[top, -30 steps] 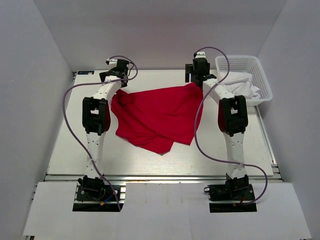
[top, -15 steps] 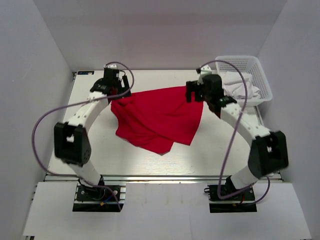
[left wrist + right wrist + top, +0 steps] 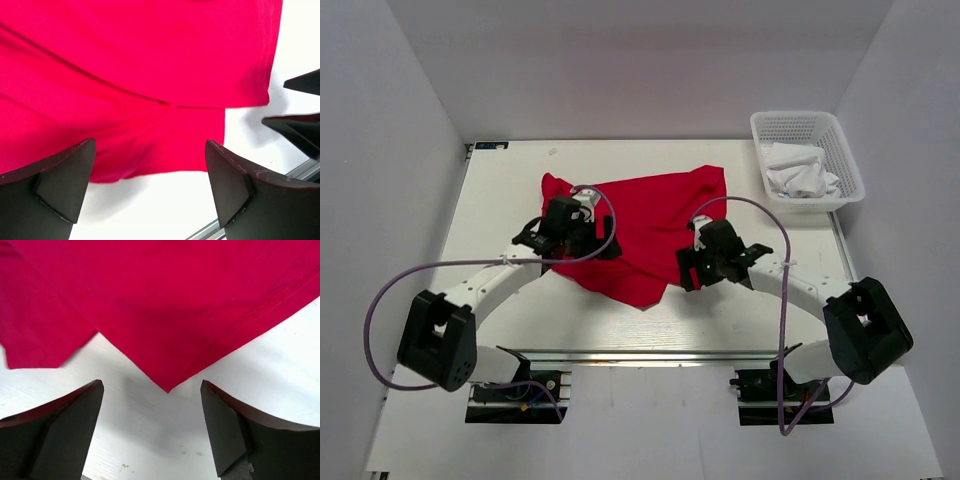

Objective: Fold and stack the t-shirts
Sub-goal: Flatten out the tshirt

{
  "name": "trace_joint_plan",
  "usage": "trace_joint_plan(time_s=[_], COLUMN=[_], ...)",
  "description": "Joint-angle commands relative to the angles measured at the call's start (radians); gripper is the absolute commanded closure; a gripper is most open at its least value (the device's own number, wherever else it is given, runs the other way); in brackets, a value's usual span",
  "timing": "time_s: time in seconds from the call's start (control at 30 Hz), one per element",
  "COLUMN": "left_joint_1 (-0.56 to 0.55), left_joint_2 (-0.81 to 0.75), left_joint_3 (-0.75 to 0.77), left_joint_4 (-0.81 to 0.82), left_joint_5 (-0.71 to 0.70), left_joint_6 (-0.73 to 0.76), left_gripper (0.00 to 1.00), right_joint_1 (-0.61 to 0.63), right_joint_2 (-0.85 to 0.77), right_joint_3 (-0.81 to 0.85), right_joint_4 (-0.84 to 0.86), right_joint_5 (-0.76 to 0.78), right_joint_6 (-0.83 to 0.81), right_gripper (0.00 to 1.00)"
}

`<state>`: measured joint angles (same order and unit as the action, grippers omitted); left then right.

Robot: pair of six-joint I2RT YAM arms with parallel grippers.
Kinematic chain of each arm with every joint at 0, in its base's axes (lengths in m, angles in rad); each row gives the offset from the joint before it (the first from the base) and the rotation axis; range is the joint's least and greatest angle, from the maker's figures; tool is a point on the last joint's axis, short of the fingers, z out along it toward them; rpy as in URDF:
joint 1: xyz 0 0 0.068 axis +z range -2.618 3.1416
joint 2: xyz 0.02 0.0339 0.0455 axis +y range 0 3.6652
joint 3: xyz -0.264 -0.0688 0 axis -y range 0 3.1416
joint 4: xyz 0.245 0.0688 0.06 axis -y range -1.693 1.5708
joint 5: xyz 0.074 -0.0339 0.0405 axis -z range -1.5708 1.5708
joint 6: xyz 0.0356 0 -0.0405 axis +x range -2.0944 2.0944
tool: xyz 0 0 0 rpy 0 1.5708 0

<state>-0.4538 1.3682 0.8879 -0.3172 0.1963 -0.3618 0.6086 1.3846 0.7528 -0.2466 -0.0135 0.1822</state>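
Observation:
A bright red t-shirt [image 3: 645, 215] lies spread and creased on the white table [image 3: 500, 300]. My left gripper [image 3: 603, 247] is open and empty, low over the shirt's near left part. In the left wrist view the shirt [image 3: 140, 75] fills the top, and its near edge and bare table lie between the open fingers [image 3: 150, 192]. My right gripper [image 3: 688, 272] is open and empty at the shirt's near right corner. In the right wrist view that corner [image 3: 166, 386] points down between the fingers [image 3: 152, 427], touching neither.
A white mesh basket [image 3: 840, 150] at the far right holds crumpled white cloth [image 3: 800, 175]. The table's metal front rail [image 3: 640, 352] runs along the near edge. The right gripper's dark fingers [image 3: 300, 125] show at the right of the left wrist view.
Both grippers have left the shirt's far corners and swung toward the near edge, now open. The shirt's far edge still lies on the table.

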Motion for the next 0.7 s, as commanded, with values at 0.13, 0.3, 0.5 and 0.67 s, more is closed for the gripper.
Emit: trace_joint_plan(time_s=[0.13,0.3,0.5,0.67], left_joint_1=[-0.02,-0.02,-0.02,-0.031], left_joint_2=[-0.107,-0.136,-0.147,-0.09], left_joint_3=[-0.105,-0.106,-0.096,-0.053], left_joint_4=[0.02,0.007,-0.014,-0.025], left_joint_5=[-0.031,-0.073,-0.103,-0.029], left_joint_6=[-0.04,-0.04,-0.02,0.026], left_gripper=[0.0,0.0,0.0,0.0], right_joint_1=[0.06,0.074,0.071,0.059], right_joint_2=[0.129,0.218,0.145,0.128], right_joint_3=[0.023,0.085,0.174,0.367], right_joint_4=[0.016,0.021,-0.034,-0.075], right_joint_5=[0.185,0.259,0.288,0.326], right_joint_6=[0.03,0.074,0.109,0.1], right_gripper=[0.23,0.87,1.0,1.0])
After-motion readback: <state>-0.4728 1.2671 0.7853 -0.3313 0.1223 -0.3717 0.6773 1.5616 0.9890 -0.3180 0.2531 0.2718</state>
